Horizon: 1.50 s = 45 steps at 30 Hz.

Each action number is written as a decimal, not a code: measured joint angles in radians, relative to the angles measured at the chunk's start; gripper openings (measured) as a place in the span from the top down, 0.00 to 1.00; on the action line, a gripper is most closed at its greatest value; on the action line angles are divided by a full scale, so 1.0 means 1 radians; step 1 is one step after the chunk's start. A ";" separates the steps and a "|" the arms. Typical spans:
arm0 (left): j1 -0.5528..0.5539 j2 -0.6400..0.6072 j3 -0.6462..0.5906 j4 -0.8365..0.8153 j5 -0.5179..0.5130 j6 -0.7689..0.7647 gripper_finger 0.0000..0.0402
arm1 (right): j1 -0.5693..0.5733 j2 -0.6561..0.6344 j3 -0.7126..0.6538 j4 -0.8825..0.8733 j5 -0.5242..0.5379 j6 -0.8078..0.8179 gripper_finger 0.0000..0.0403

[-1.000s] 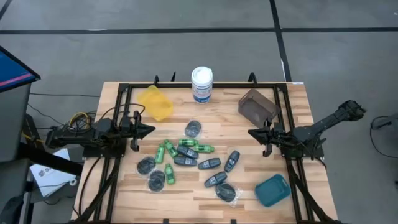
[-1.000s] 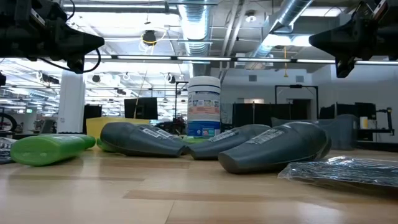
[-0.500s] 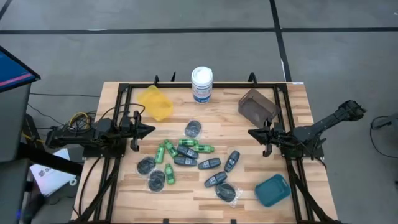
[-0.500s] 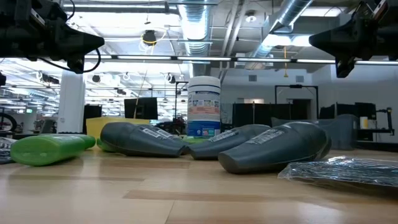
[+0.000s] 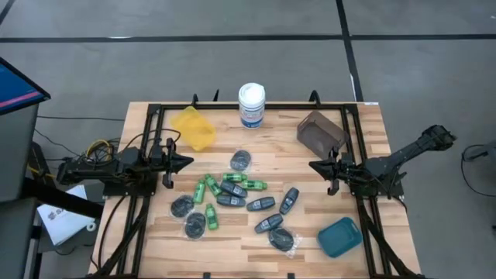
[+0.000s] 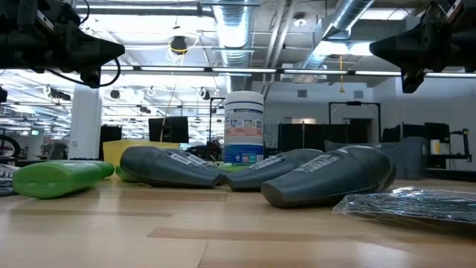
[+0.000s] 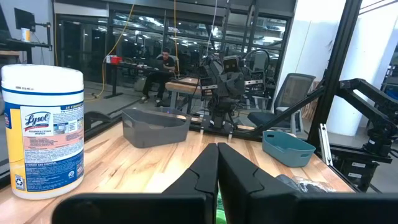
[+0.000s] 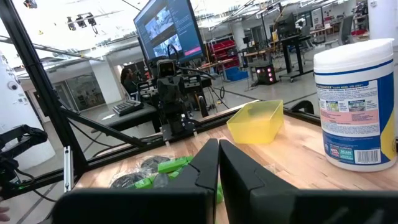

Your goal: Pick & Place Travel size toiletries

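The travel size toiletries lie scattered on the middle of the wooden table: bright green mini bottles [image 5: 210, 188], dark blue-grey oblong bottles [image 5: 260, 204] and flat dark discs in shiny wrap [image 5: 182, 206]. In the low view the green bottle [image 6: 56, 178] and the grey bottles [image 6: 331, 176] lie on their sides. My left gripper [image 5: 188, 162] hovers shut at the table's left, beside the toiletries, holding nothing. My right gripper [image 5: 313, 166] hovers shut at the table's right, also holding nothing. Each shows shut in its own wrist view: left gripper [image 7: 217, 163], right gripper [image 8: 218, 160].
A white tub of wipes [image 5: 251, 105] stands at the far middle. A yellow bin [image 5: 194, 128] sits far left, a brown bin [image 5: 320, 132] far right, a teal bin [image 5: 340, 236] near right. Black frame rails [image 5: 147, 147] run along both sides.
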 joint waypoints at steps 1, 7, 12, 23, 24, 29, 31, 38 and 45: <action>0.000 0.000 0.000 0.000 0.000 0.000 1.00 | 0.000 0.000 0.000 0.003 0.000 0.000 0.99; 0.000 0.000 0.000 0.000 0.000 0.000 1.00 | 0.000 0.000 0.000 0.015 0.000 0.000 0.99; 0.000 0.000 0.000 0.003 0.000 -0.026 1.00 | 0.000 0.000 0.000 0.016 0.000 0.000 0.99; 0.000 0.000 0.000 0.119 0.000 -0.079 1.00 | -0.001 0.000 0.009 0.014 0.000 0.000 0.99; 0.000 0.000 0.000 0.130 0.000 -0.080 1.00 | -0.002 0.000 0.010 0.014 0.000 0.000 0.99; 0.000 0.000 0.000 0.179 0.000 -0.131 1.00 | -0.002 0.000 0.012 0.019 0.000 0.000 0.99; 0.000 0.000 0.000 0.202 0.000 -0.133 1.00 | -0.002 0.000 0.013 0.024 0.000 0.000 0.99; 0.000 0.003 0.000 0.214 0.000 -0.133 1.00 | -0.003 0.000 0.013 0.026 0.000 -0.016 0.99; 0.000 0.003 0.000 0.283 0.000 -0.132 1.00 | -0.060 -0.002 0.022 0.102 0.034 -0.111 0.93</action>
